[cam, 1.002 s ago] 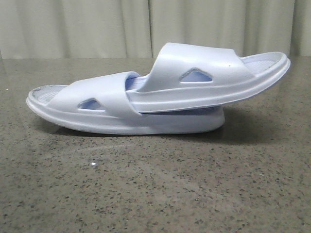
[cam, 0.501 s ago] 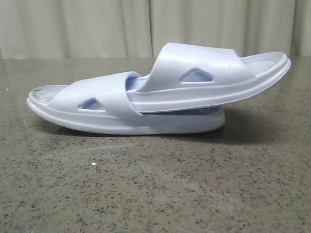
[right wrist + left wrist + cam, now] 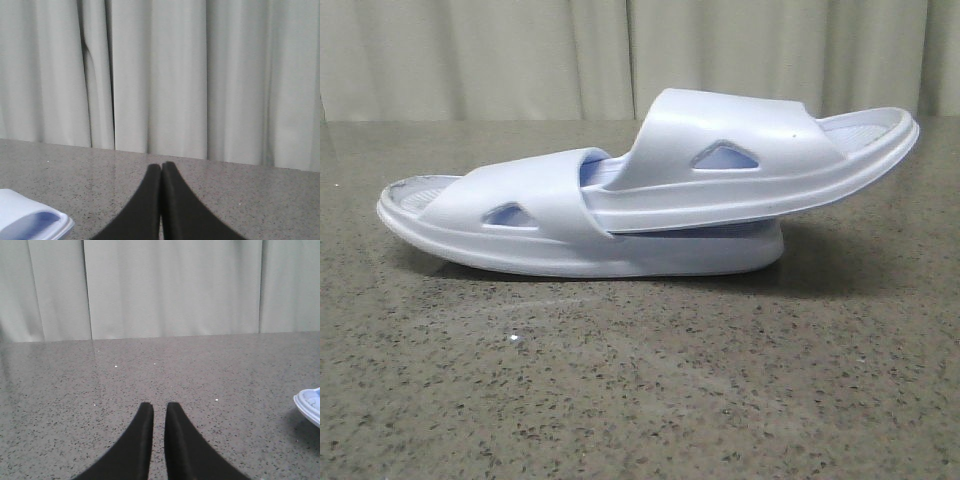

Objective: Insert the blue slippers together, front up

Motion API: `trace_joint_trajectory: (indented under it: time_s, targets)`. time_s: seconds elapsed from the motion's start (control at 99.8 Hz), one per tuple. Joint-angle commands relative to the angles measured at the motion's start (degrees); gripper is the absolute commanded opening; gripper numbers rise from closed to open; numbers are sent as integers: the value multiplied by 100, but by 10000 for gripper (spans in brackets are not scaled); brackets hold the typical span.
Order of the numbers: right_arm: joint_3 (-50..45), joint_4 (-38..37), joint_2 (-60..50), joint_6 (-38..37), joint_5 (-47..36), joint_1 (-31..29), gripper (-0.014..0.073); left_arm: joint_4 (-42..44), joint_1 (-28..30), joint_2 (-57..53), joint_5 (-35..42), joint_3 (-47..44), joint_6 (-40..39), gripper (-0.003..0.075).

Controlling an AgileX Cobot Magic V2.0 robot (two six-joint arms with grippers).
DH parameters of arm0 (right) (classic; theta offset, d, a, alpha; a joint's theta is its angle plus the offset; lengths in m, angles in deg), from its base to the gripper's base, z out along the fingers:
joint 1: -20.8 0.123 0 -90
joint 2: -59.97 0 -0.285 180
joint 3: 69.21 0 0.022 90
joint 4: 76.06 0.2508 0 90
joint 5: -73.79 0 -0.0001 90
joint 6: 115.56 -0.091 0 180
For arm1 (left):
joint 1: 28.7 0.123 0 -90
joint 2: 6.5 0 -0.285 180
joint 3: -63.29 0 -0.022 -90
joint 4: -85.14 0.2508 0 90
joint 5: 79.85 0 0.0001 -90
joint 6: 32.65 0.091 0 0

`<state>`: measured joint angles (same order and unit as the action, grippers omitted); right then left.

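Lower slipper's [image 3: 520, 215] footbed hidden under upper slipper [image 3: 740, 160], slipper tip [image 3: 309, 405] cut by left wrist view's edge, blurred slipper end [image 3: 30, 220] cropped in right wrist view

A grey speckled stone table [image 3: 640, 380] fills the foreground, its polished surface flecked with dark and white grains and catching a soft sheen. One bright white speck [image 3: 512, 339] sits toward the near left. Behind the far edge hangs a pale curtain [image 3: 520, 55] — off-white, falling in broad vertical folds — spanning the whole backdrop in all three views.
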<state>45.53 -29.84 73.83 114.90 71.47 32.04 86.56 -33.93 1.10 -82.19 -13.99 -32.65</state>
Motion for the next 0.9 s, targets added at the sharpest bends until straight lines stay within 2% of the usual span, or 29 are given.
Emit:
trace_joint_trajectory:
  time_s: [0.0,0.19,0.892]
  targets:
    - [143,-32,59,88,-293,-29,-107,-7,-44,-176,380,-53,-43,16]
    - [143,-32,59,88,-293,-29,-107,-313,-44,-176,371,-53,-43,16]
    - [143,-32,59,88,-293,-29,-107,-312,-44,-176,371,-53,-43,16]
